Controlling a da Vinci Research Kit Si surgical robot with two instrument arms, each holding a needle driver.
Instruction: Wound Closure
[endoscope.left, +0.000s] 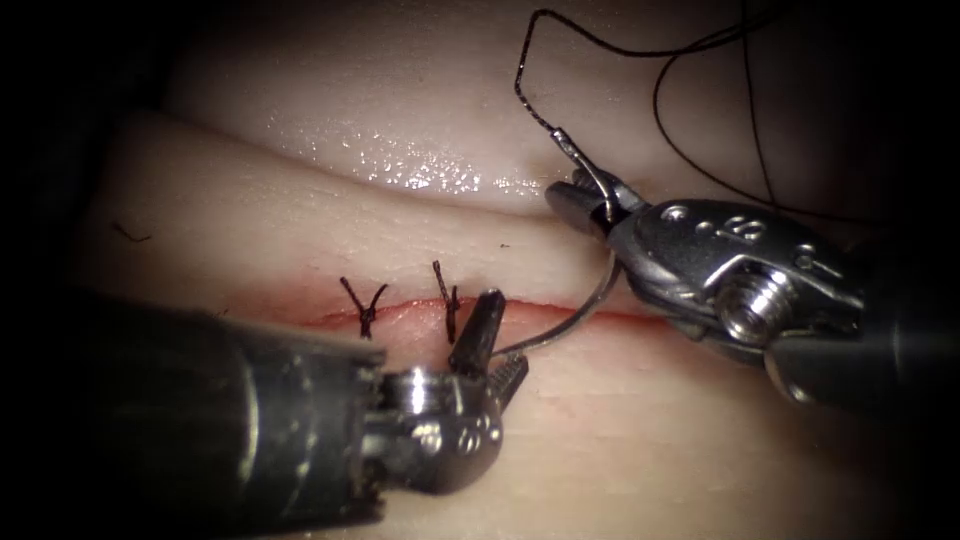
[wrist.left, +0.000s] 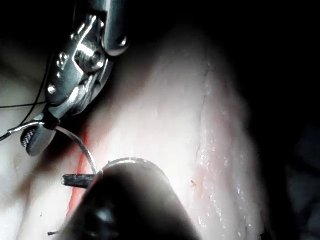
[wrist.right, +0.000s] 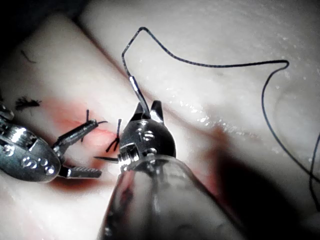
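Right arm's tool (endoscope.left: 578, 205) comes in from the right with its jaws pressed together on the needle (endoscope.left: 585, 310) near the thread end of its curve, above the cut (endoscope.left: 560, 308). From that grip the needle arcs down across the cut toward the left arm's tool (endoscope.left: 495, 350), whose jaws stand spread wide, one dark jaw raised over the cut, the other lying below it. The needle's pointed end lies between those spread jaws; whether it touches them or enters the tissue (endoscope.left: 300, 200) I cannot tell. Black thread (endoscope.left: 620, 50) runs up from the needle's swaged end and loops over the tissue. Two tied stitches (endoscope.left: 362, 308) sit across the cut just left of the left tool, with red fluid (endoscope.left: 330, 320) along the cut line.
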